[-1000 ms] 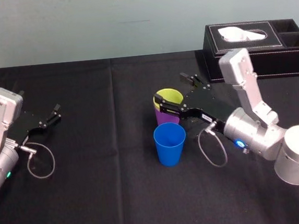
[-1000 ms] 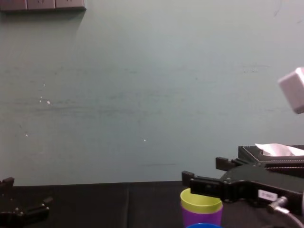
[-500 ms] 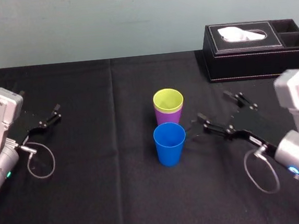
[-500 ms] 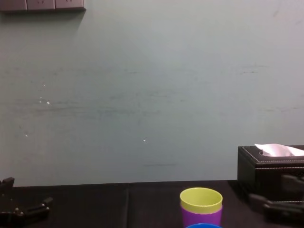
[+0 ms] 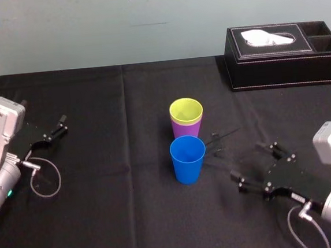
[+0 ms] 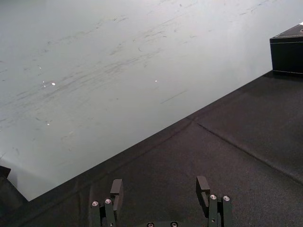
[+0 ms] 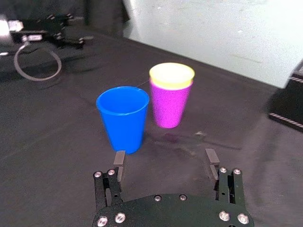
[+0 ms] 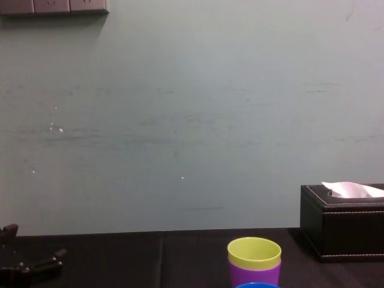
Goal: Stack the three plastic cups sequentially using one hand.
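The yellow-green cup (image 5: 185, 109) sits nested inside the purple cup (image 5: 184, 129) at the middle of the black table. The blue cup (image 5: 188, 159) stands upright just in front of that pair, apart from it. My right gripper (image 5: 254, 161) hovers low at the front right, to the right of the blue cup, open and holding nothing. From the right wrist, its fingers (image 7: 120, 163) point at the blue cup (image 7: 124, 116) and the purple cup (image 7: 169, 106) beyond. My left gripper (image 5: 53, 131) rests open at the far left.
A black tissue box (image 5: 284, 55) stands at the back right of the table, seen side-on as the tissue box (image 8: 342, 222) in the chest view. Grey cable loops hang by each wrist. A pale wall closes off the back.
My right gripper has pulled back from the yellow-green and purple pair toward the front right, staying open. The cups and the left arm have not moved.
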